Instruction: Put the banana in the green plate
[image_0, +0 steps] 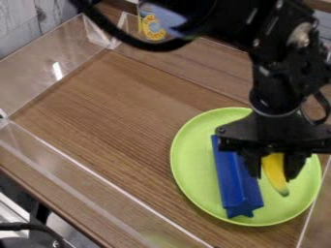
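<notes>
Gripper (276, 163) fingers clamped on the banana (277, 178), pinching its upper part; banana hangs approx. upright, lower tip pointing down over the green plate (200, 134). Can't tell if the tip touches the plate surface or sits just above it. Banana is w/in the plate's right half, between the blue block (235, 184) and the plate's right rim.

Blue block lies lengthwise on the plate, just left of the banana, running from the plate's far part toward the plate's near rim. Gap betw. block and banana is narrow; the left finger looks to be right next to the block's upper end, contact unclear. Right of the banana there's a bare strip of plate before the rim.

Black arm (285, 68) rises from the gripper above the plate's far-right part, blurred at top, covering the plate's far rim on that side.

Plate sits on the wooden table (116, 107), near its right-front area. Plate's right rim is close to the clear wall on that side. Left of the plate: wide bare wood up to the clear acrylic wall (39, 68). Beyond the plate, at the far edge, a yellow-labelled can (154, 27), well apart.
</notes>
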Available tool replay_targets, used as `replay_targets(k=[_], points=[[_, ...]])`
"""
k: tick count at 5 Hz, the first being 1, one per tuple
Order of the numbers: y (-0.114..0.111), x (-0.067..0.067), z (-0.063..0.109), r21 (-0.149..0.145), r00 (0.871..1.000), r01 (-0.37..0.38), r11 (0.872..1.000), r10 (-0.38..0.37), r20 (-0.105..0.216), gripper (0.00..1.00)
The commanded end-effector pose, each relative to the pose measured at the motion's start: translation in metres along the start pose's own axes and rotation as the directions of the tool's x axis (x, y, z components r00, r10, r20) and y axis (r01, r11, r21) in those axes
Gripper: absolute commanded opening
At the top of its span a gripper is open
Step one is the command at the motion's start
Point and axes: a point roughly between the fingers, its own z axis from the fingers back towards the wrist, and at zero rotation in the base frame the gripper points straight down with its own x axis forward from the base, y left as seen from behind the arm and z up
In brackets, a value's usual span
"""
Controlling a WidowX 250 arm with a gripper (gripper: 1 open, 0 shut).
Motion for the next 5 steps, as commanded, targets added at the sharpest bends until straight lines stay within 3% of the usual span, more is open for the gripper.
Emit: replay_targets(k=[1,3,4,5], points=[[-0.0065,0.0014,0.0092,-0.054,0.999,0.001,0.999,0.001,0.034,0.0],[-0.0058,0.0006,0.0117,-0.051,0.999,0.003,0.999,-0.001,0.037,0.0],[-0.0057,-0.0006,0.012,-0.047,0.999,0.002,0.999,0.0,0.036,1.0],[-0.0055,-0.0011,0.0104,-0.045,0.999,-0.003,0.999,0.005,0.033,1.0]])
